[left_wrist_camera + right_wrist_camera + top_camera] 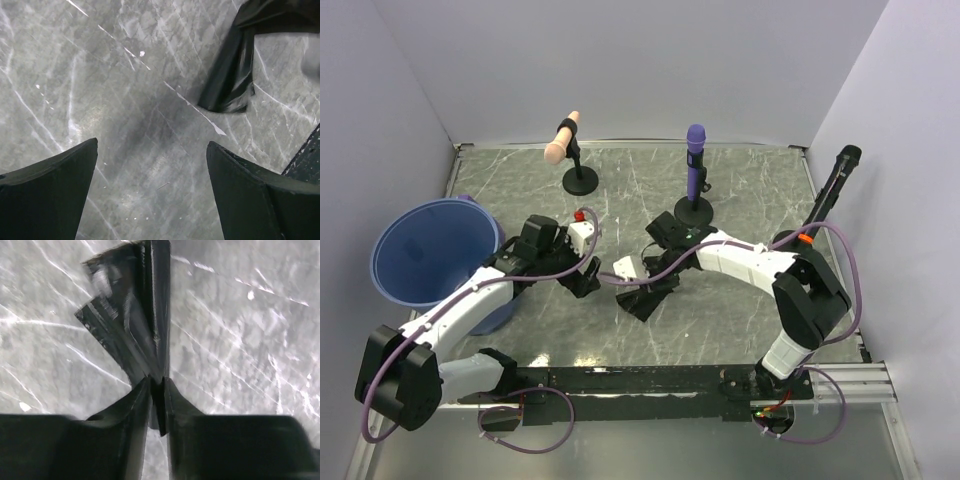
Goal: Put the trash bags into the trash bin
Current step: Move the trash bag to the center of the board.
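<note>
The large round blue trash bin [425,250] stands at the table's left edge. A black folded trash bag [642,303] hangs at mid-table, pinched in my right gripper [658,285]. In the right wrist view the right gripper [157,382] is shut on the bag [135,325], which fans out beyond the fingertips above the marble. My left gripper [585,283] sits just right of the bin and left of the bag. In the left wrist view the left gripper [152,145] is open and empty over bare table, with the bag's end [230,85] at the upper right.
A beige microphone on a black stand [563,140] and a purple one [695,150] stand at the back. A black microphone [835,180] leans at the right wall. White walls enclose the grey marble table [740,330].
</note>
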Robot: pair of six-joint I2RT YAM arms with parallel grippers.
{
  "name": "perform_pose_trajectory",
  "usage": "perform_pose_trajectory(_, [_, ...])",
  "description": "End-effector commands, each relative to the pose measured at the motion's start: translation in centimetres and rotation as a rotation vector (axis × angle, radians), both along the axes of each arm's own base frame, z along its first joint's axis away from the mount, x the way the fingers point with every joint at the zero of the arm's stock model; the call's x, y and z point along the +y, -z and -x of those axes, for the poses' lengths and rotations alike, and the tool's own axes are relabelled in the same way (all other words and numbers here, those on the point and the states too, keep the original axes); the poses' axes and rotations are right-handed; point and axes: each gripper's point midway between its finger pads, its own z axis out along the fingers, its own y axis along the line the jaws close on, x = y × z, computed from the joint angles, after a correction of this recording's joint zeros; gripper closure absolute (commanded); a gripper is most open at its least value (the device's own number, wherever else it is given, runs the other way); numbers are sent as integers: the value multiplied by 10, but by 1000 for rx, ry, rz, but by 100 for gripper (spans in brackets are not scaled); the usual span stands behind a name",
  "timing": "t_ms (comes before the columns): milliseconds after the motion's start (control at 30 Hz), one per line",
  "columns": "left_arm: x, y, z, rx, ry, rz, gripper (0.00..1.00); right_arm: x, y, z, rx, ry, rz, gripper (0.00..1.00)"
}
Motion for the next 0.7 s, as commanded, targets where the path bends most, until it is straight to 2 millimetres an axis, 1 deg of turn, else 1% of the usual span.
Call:
perform_pose_trajectory(0, [-9,-5,0,2,-4,77,6,-3,-2,2,-34,17,-1,60])
perform_pose_trajectory(67, [-12,-1,0,15,-12,95,6,-19,3,0,-24,93,7,49])
perform_pose_trajectory(100, [-13,1,0,26,-20,103,6,-27,4,-1,-3,146,5,46])
perform_pose_trajectory(133, [-13,3,-1,36,-31,109,6,-34,4,-1,31,199,4,45])
perform_pose_trajectory(200, [-15,4,-2,48,-51,127,6,-41,-2,-1,114,288,-4,44])
perform_pose_trajectory(300, [-15,4,-4,52,-68,135,6,-45,-2,2,213,366,-7,43])
perform_pose_trajectory(400, [-14,4,-5,74,-109,161,6,-39,0,0,218,366,-32,42])
perform_pose_trajectory(500, [-8,3,-10,82,-157,179,6,-26,-1,-7,252,365,-59,41])
perform_pose_trajectory(600, [1,3,-18,102,-222,195,6,-13,2,-8,324,355,-62,44])
perform_pose_trajectory(667, [7,4,-22,118,-265,209,6,-8,8,-6,376,362,-44,47])
